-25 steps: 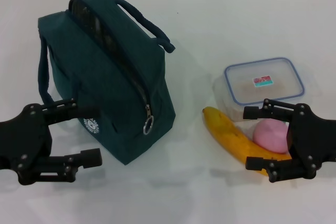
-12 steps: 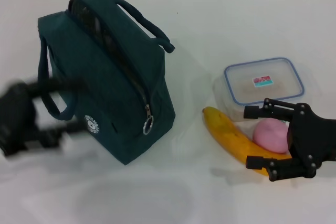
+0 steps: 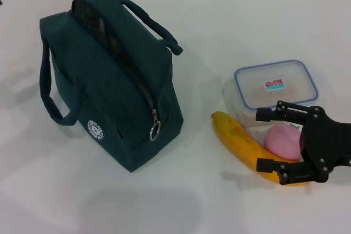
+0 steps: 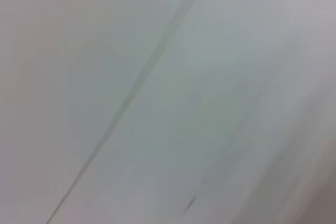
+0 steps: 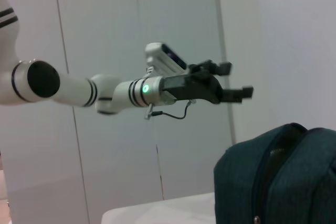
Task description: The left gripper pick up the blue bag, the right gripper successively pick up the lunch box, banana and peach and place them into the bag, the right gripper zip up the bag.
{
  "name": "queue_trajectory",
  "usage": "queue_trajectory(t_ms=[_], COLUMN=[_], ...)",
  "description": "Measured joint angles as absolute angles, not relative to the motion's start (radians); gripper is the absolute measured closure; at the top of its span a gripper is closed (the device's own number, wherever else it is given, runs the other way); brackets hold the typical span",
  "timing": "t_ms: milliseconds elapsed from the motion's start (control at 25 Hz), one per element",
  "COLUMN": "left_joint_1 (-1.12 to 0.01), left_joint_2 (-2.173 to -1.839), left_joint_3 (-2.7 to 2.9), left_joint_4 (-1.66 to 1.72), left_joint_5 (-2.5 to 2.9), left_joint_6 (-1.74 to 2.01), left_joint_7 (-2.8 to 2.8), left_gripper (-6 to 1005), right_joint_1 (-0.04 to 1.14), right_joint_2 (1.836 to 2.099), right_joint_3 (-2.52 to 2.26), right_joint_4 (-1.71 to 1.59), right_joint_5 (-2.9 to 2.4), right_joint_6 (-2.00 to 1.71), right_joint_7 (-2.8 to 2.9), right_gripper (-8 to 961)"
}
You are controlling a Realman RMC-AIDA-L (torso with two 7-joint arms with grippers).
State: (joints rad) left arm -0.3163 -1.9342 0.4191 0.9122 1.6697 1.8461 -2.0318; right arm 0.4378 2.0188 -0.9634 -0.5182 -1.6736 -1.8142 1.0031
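My blue bag [image 3: 109,80] stands on the white table [image 3: 230,20], its zipper partly shut; I can't see inside. The lunch box [image 3: 276,84] sits well to its right, lid on. The banana [image 3: 244,143] and peach [image 3: 284,141] lie just in front of the box. My right gripper [image 3: 270,141] hovers open over the peach. My left gripper [image 5: 231,81] is up high, open, above the bag, near a pale wall [image 5: 105,24]

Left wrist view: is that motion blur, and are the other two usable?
Left wrist view: smeared pale surface with one thin dark line, nothing identifiable. Head view: sharp; blue bag and banana cast soft shadows. Right wrist view: clear, left gripper raised above the bag.
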Motion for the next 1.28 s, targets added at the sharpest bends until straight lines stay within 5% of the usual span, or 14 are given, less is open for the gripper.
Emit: queue_trajectory(t_ms=[240, 600, 920, 1280], left_joint_1=[-0.423, -0.465, -0.516, -0.523], left_joint_2=[-1.895, -1.911, -1.963, -1.969], left_joint_3=[0.427, 0.621, 0.66, 0.654], left_joint_4=[1.027, 1.244, 1.196, 1.178], left_joint_5=[1.933, 2.073, 2.106, 2.15], left_joint_6=[1.812, 1.878, 1.868, 1.825], left_joint_7=[-2.396, -2.776, -2.799, -2.739], left_gripper=[125, 124, 132, 143], right_joint_1=[0.437, 0.436, 0.442, 0.437], right_joint_2=[2.019, 2.012, 2.011, 2.011], right_joint_3=[-0.963, -0.96, -0.96, -0.96], right_joint_4=[-0.517, -0.483, -0.483, -0.482], right_joint_5=[-1.674, -1.659, -1.658, -1.656], right_joint_6=[-1.799, -1.796, -1.796, -1.796], right_joint_7=[0.993, 0.954, 0.947, 0.939], right_gripper=[71, 72, 73, 74])
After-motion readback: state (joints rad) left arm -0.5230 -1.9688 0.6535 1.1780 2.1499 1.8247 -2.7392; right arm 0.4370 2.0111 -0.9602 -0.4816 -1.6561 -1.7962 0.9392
